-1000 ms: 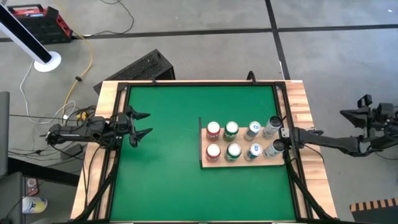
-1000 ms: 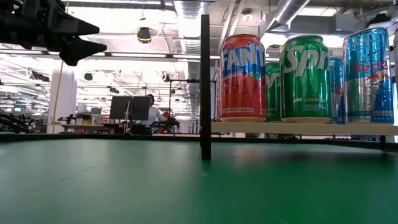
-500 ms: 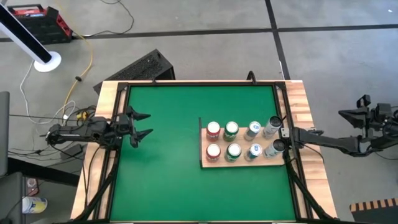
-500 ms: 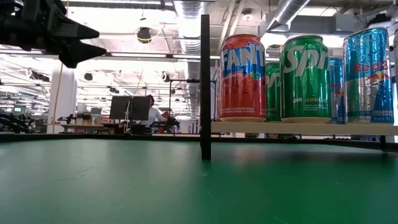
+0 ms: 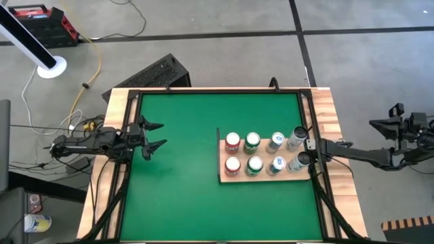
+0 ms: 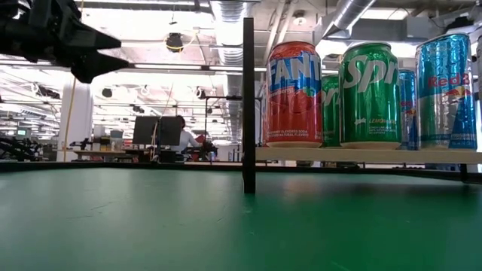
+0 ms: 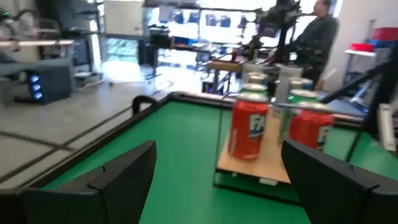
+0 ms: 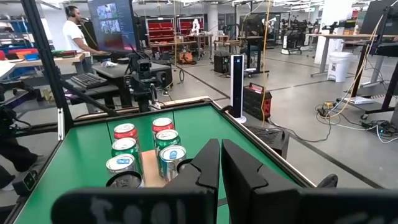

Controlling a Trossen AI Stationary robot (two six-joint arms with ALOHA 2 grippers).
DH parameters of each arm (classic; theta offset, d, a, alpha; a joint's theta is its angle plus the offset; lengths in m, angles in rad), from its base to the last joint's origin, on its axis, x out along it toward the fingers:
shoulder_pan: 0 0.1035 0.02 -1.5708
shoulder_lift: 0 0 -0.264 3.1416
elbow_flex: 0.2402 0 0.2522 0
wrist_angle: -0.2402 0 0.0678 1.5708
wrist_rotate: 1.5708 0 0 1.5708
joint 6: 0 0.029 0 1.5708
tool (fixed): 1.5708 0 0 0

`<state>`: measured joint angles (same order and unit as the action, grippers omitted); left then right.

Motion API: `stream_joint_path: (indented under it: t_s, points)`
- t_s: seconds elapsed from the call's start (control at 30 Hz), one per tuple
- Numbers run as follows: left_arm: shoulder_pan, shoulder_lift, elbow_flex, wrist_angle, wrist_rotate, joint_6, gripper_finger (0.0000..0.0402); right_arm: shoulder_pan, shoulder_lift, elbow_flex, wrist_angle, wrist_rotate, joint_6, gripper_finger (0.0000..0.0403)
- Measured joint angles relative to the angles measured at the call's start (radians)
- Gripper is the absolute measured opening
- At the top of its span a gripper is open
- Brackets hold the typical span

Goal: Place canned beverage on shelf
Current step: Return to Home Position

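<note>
Left claw (image 5: pixel 161 134) hangs spread and empty over the table's (image 5: pixel 190 196) left edge; the right claw (image 5: pixel 375 123) sits clenched, off its right side. All eight cans (image 5: pixel 232 141) stand on the shelf (image 5: pixel 266 177), so I'd steer the pull-back slow and wide of them.

8 upright cans (image 5: pixel 253 165) on wooden shelf (image 5: pixel 237 178)

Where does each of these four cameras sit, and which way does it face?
High view: overhead, facing straight down on the green tabletop and light wooden shelf; left gripper and right gripper show.
Low view: tabletop height, facing level at the red soda can; left gripper shows.
Left wrist view: on that wrist, facing the shelf; own jaws spread.
Right wrist view: on that wrist, facing the shelf; own jaws together.
All four share the shelf.
</note>
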<state>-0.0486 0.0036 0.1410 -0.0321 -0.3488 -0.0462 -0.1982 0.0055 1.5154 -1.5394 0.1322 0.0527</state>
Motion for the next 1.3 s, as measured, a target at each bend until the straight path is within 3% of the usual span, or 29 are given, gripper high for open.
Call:
stream_joint_path:
  t_s: [0.2,0.3,0.5,0.83,1.3]
  points:
    - [0.0,0.0,0.0,0.056,0.116,0.035,0.0332,0.0,0.0,0.0,0.0,0.0,0.0,0.0043]
    - [-0.001,0.0,-0.016,0.075,0.111,0.035,0.0332,0.0,0.0,0.0,0.0,0.0,0.0,0.0043]
    - [0.0,0.001,-0.129,0.288,0.103,0.051,0.0332,0.0,0.0,0.0,0.0,0.0,0.001,0.0043]
    - [0.0,0.001,-0.122,0.188,0.073,0.124,0.0332,0.0,0.0,0.0,0.0,0.0,0.001,0.0043]
    - [0.0,0.002,-0.122,0.075,0.055,0.055,0.0332,0.0,0.0,0.0,0.0,0.0,0.001,0.0043]
